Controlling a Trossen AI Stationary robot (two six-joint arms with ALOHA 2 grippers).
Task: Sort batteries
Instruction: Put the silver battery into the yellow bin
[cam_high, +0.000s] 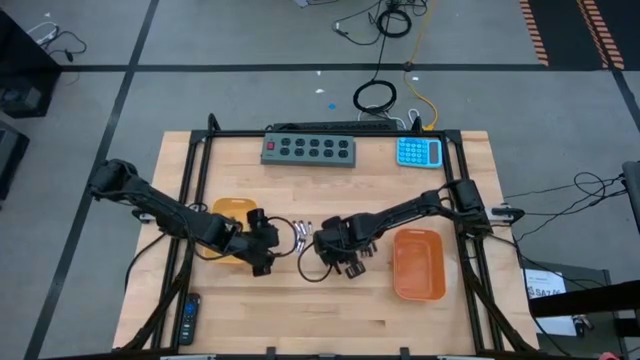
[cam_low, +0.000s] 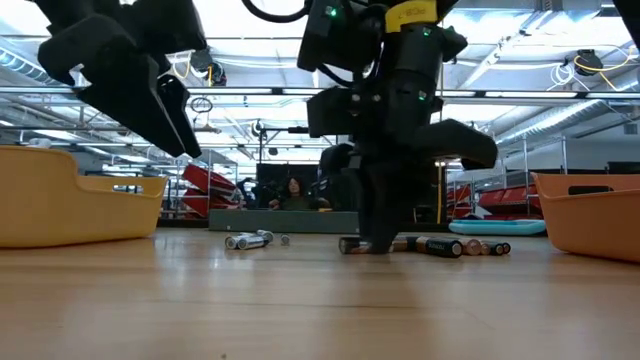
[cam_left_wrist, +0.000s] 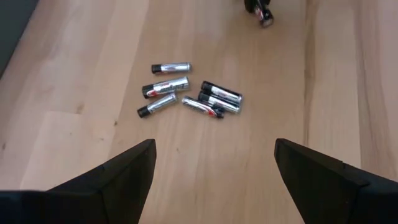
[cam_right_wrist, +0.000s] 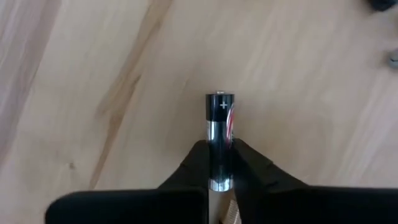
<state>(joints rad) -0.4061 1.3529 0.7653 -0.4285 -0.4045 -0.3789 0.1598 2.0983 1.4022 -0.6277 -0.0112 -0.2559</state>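
Several small batteries (cam_high: 303, 232), silvery with dark ends, lie loose on the wooden table between my two grippers; the left wrist view shows them as a cluster (cam_left_wrist: 186, 96). In the low view they lie in a row (cam_low: 248, 240). My left gripper (cam_high: 262, 245) hovers open above the table just left of them, its fingers wide apart (cam_left_wrist: 211, 168). My right gripper (cam_high: 340, 245) is down at the table right of the cluster, shut on one battery (cam_right_wrist: 221, 124). My right gripper pinches one silvery battery between its two fingers (cam_right_wrist: 199, 165), on the half away from the black "+" end (cam_right_wrist: 222, 102). That end sticks out beyond the fingertips, so the fingers lie along the battery. In the low view the fingertips (cam_low: 375, 240) reach table level; whether the battery is lifted cannot be told.
A yellow tray (cam_high: 232, 208) sits under my left arm and an orange tray (cam_high: 420, 265) at the right. A grey button strip (cam_high: 310, 150) and a blue calculator (cam_high: 418, 152) lie at the far edge. A dark remote (cam_high: 188, 318) lies near left. Black frame rails (cam_high: 195, 170) border the table.
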